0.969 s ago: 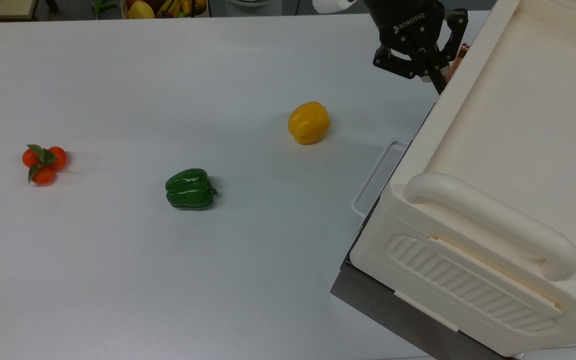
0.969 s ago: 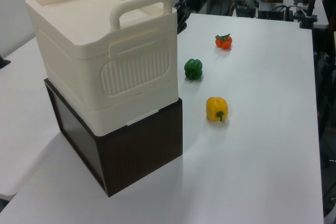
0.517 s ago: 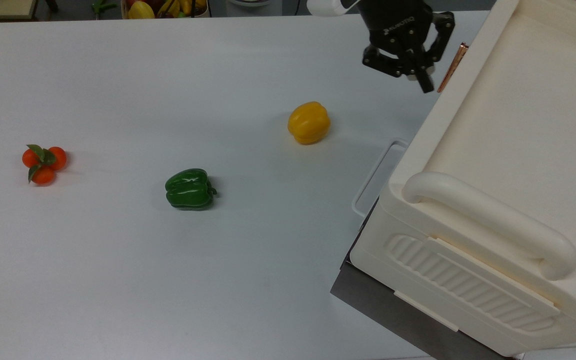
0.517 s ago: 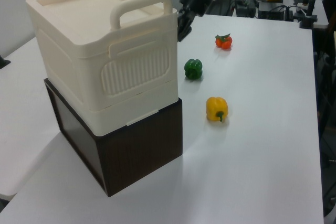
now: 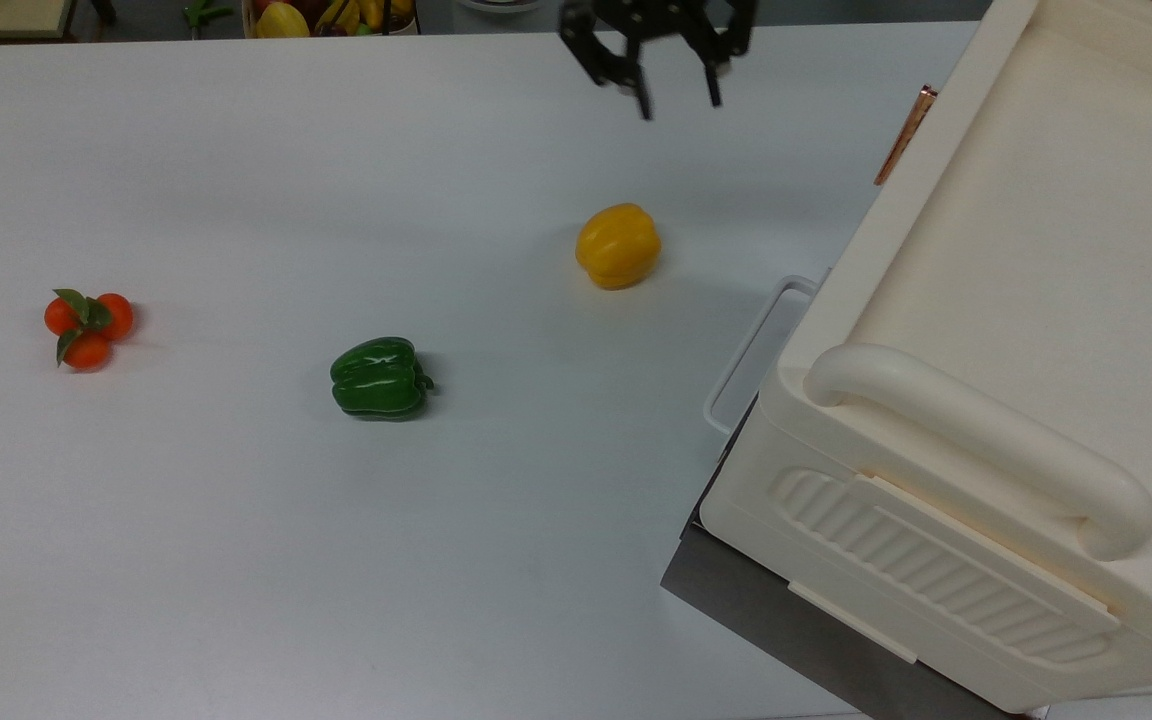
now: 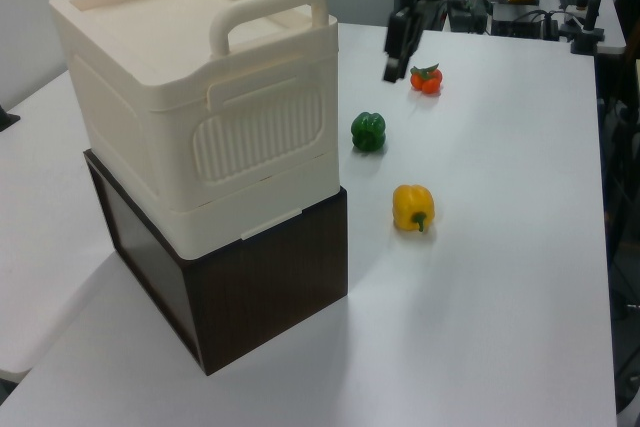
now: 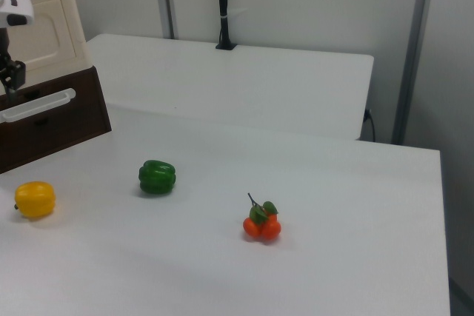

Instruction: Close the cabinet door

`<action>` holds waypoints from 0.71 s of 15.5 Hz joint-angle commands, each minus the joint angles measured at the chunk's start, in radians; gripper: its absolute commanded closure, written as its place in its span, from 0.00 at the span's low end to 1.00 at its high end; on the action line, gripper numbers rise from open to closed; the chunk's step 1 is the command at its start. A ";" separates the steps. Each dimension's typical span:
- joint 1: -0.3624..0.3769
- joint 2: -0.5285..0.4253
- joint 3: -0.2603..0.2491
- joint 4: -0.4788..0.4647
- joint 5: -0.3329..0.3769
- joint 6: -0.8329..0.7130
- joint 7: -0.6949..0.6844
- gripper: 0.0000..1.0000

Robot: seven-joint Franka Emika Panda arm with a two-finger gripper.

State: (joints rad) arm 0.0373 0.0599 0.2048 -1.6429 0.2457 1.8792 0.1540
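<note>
The cream cabinet (image 5: pixel 1016 300) stands on a dark brown base at the top view's right. Its cabinet door (image 7: pixel 37 31), a cream panel with a recessed inset, lies flush with the cabinet front. The door's copper bar handle (image 5: pixel 904 135) shows at the cabinet's far corner. My gripper (image 5: pixel 680 105) hangs open above the table, well off to the top view's left of that handle and beyond the yellow pepper, with nothing between its fingers. It also shows in the left view (image 6: pixel 392 62), beside the cabinet's far end, and at the right view's left edge (image 7: pixel 9 86).
A yellow pepper (image 5: pixel 618 245), a green pepper (image 5: pixel 380 377) and a cluster of small red tomatoes lie on the white table (image 5: pixel 236 550). The dark base (image 5: pixel 766 610) carries a white drawer handle (image 5: pixel 758 350) that juts toward the table.
My gripper has pulled away from the copper handle toward the top view's left and now is about half open over the table. The cabinet and the produce have not moved.
</note>
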 commanded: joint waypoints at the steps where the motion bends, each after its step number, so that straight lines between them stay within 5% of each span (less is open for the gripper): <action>1: 0.016 -0.069 -0.064 -0.020 -0.082 -0.122 0.024 0.00; 5: 0.030 -0.094 -0.140 0.012 -0.114 -0.255 0.071 0.00; 11: 0.076 -0.118 -0.237 0.011 -0.164 -0.255 0.014 0.00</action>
State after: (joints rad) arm 0.0737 -0.0457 0.0124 -1.6268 0.1108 1.6358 0.1912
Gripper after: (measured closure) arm 0.000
